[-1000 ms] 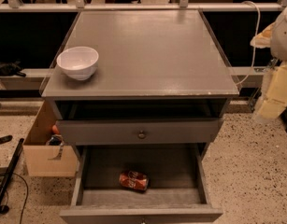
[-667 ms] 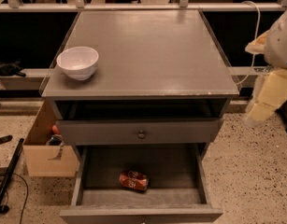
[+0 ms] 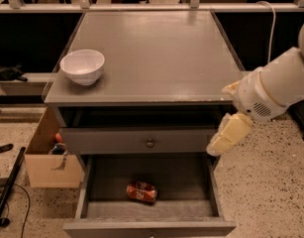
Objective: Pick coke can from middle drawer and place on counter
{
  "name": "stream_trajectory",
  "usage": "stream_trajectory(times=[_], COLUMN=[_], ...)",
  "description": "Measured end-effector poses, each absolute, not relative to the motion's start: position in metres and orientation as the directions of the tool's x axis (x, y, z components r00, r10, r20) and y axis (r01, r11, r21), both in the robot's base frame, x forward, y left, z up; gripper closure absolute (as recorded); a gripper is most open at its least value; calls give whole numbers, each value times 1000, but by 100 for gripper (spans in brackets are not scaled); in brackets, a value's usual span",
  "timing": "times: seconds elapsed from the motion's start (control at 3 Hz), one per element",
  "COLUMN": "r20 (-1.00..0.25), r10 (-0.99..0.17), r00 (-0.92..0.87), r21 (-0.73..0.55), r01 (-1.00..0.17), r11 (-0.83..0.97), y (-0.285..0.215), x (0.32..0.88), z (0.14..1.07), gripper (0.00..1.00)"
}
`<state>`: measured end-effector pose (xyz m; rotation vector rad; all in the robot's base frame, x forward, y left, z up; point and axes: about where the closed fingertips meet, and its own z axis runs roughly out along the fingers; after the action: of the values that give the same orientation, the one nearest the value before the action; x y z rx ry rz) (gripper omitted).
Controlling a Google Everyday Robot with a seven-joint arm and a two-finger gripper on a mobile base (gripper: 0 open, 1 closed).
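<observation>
The coke can [image 3: 141,192] lies on its side on the floor of the open middle drawer [image 3: 176,177], left of centre and towards the front. The counter [image 3: 156,48] is the grey top of the cabinet. My gripper [image 3: 220,144] hangs from the white arm at the cabinet's right front corner. It is below the counter edge, above the drawer's right side, and up and to the right of the can. It holds nothing that I can see.
A white bowl [image 3: 83,66] stands on the counter's front left corner. A closed drawer front with a round knob [image 3: 150,143] sits above the open drawer. A cardboard box [image 3: 46,157] stands on the floor to the left. A rail runs behind the counter.
My arm has swung left and down from the right edge of view. The gripper now overlaps the cabinet's right front corner. The can and bowl have not moved.
</observation>
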<state>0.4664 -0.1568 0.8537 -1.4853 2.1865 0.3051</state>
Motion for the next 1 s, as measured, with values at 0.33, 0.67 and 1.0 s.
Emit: stream_trajectory(times=[0.33, 0.67, 1.0], r20=[-563, -563, -597], r10=[-772, -772, -731], r00=[-294, -294, -332], r21=[-71, -71, -54], r01=[-914, -914, -892], r11=[400, 400, 449], y=[-146, -146, -146], x=[481, 481, 476], z=[812, 812, 787], gripper=[0, 0, 0])
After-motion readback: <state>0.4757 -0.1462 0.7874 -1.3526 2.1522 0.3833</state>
